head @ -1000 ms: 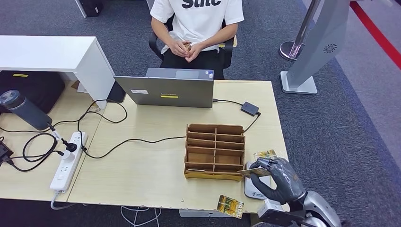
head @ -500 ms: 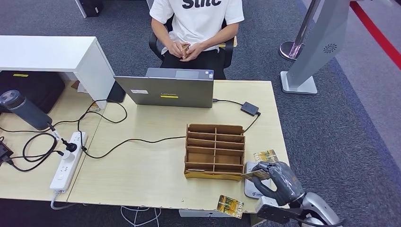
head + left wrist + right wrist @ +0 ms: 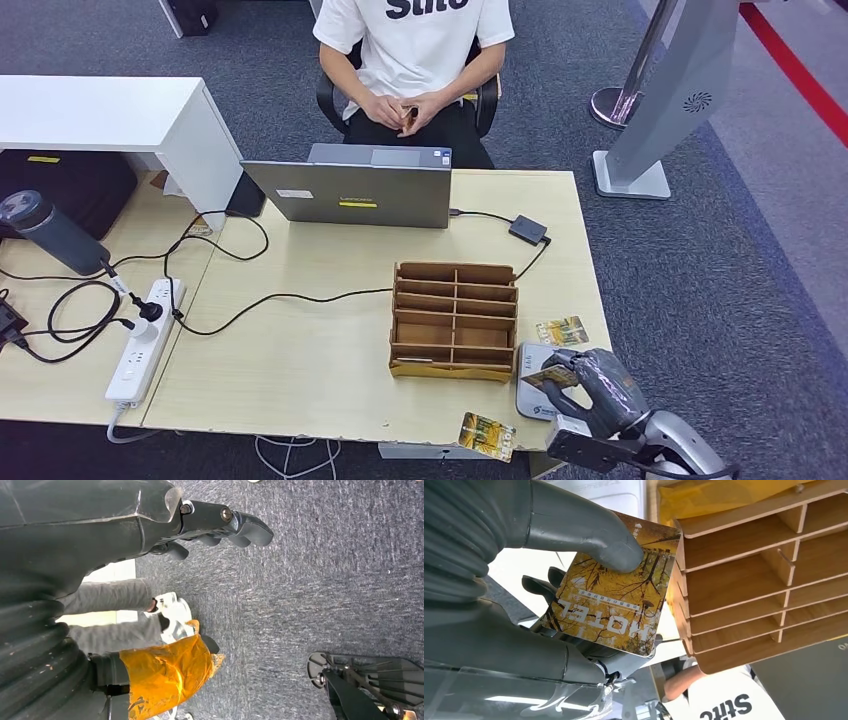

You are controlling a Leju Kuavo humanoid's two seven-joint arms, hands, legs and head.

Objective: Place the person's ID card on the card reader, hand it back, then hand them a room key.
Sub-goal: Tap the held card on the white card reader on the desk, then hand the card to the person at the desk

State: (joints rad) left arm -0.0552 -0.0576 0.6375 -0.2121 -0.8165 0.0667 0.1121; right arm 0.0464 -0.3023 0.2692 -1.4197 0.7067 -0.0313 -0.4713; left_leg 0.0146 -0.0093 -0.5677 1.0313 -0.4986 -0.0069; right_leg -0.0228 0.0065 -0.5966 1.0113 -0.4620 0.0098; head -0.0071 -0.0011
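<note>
Your right hand (image 3: 590, 385) has sunk lower and drawn back toward you over the last second, carrying its card (image 3: 545, 377) down over the card reader (image 3: 532, 395) by the wooden organizer (image 3: 455, 320). You look close to setting it on the reader. The head view gives only part of the card's tilted face; the right wrist view shows its yellow face printed HOTEL, thumb (image 3: 589, 530) pressed on top and fingers beneath, clamped firmly. Your left hand (image 3: 220, 527) hangs over carpet, fingers open and extended, holding nothing.
</note>
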